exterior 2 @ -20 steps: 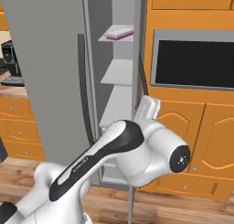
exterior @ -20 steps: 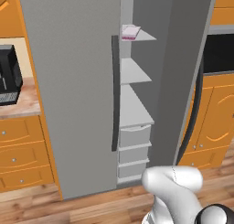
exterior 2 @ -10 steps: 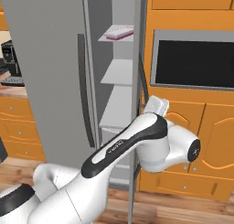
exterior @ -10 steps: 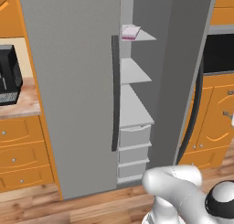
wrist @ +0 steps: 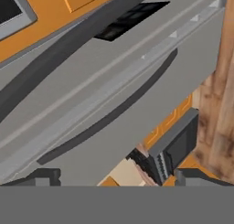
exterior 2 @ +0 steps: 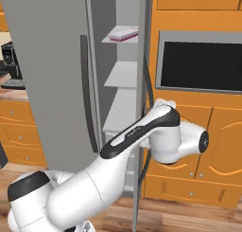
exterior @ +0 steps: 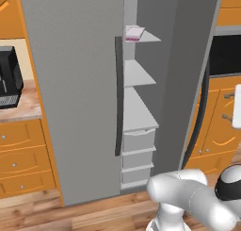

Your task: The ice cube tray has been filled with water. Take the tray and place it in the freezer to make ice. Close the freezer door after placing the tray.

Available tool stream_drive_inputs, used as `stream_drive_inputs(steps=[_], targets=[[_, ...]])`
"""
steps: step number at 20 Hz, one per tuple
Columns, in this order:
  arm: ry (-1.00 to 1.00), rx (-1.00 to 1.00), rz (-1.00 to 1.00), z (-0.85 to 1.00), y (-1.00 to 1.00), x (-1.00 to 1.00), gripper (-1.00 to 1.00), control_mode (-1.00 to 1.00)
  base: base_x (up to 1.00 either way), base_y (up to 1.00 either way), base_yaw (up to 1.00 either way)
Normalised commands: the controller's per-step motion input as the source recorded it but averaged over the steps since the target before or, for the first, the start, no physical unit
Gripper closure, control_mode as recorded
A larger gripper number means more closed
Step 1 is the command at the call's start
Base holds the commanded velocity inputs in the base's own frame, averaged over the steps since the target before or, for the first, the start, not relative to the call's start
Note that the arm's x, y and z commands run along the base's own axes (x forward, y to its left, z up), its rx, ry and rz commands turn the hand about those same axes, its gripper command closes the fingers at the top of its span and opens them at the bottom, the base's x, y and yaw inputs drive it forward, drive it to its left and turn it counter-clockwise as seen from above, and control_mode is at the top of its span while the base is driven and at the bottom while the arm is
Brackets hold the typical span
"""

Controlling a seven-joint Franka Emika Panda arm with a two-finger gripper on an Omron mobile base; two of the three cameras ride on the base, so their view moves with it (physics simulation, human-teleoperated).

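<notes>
ice cube tray: it is seen lying flat on the top grey shelf inside the freezer, pale top up and pink edge below; in the right base view the same tray is placed on the highest shelf, near its front edge.
freezer: a tall matte grey unit is shown, with its right compartment open; three grey shelves and pale drawers below them are visible inside.
freezer door: it is swung open and stands at the right of the open compartment; its long dark curved handle is seen along its outer side. in the right base view the door is seen almost edge-on.
gripper: two dark finger tips are seen at the bottom of the hand view, set well apart, with nothing held between them; the jaws are judged wide.
arm: the white arm is reached up beside the edge of the open door, in front of the orange cabinets.
oven: a black window is set in the orange cabinets, right of the door.
coffee machine: a dark appliance is standing on the counter at the left.
</notes>
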Motion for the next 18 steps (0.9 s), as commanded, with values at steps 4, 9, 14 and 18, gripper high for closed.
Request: stream_drive_inputs(steps=[4, 9, 14, 18], targets=[[0.05, 0.02, 0.00, -0.20, -0.07, 0.26, -1.00, -1.00, 0.00, 0.00, 0.00], [0.05, 0.03, 0.00, -0.22, -0.14, 0.23, -1.00, -1.00, 0.00, 0.00, 0.00], [0.02, 0.03, 0.00, -0.26, -0.08, 0.22, -1.00, -1.00, 0.00, 0.00, 0.00], [0.00, 0.03, 0.00, -0.29, -0.04, 0.20, -1.00, -1.00, 0.00, 0.00, 0.00]])
